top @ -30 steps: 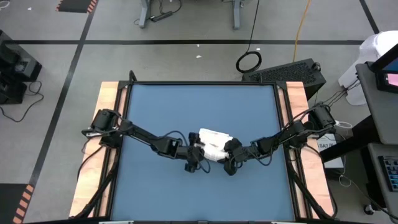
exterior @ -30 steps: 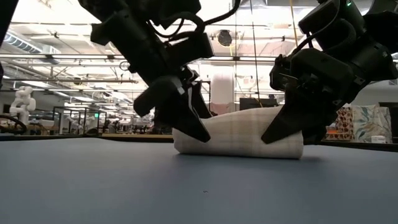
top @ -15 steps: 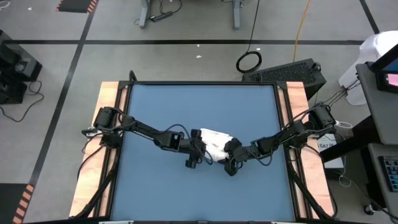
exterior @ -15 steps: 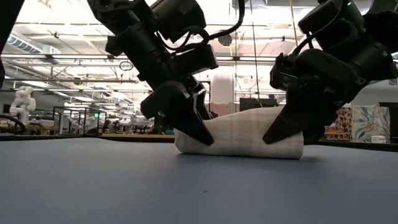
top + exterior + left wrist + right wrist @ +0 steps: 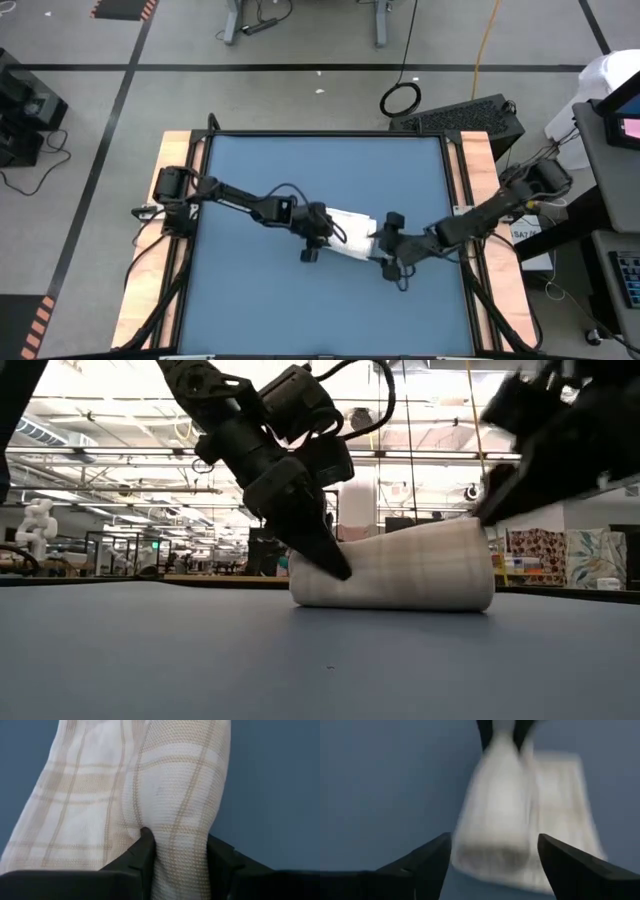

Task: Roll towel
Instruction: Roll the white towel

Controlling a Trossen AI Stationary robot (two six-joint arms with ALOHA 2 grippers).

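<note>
Soft plaid towel [image 5: 400, 570] rolled into cylinder; left gripper [image 5: 177, 855] pinching woven fold; right gripper [image 5: 492, 865] spread wide, apart.

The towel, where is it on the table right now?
In the high view the towel lies rolled near the middle of the blue table, its left end pinched by the left claw, the open right claw just beside it.

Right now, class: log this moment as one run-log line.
towel: rolled, on table | left gripper: shut on towel's end | right gripper: open, off towel
</note>
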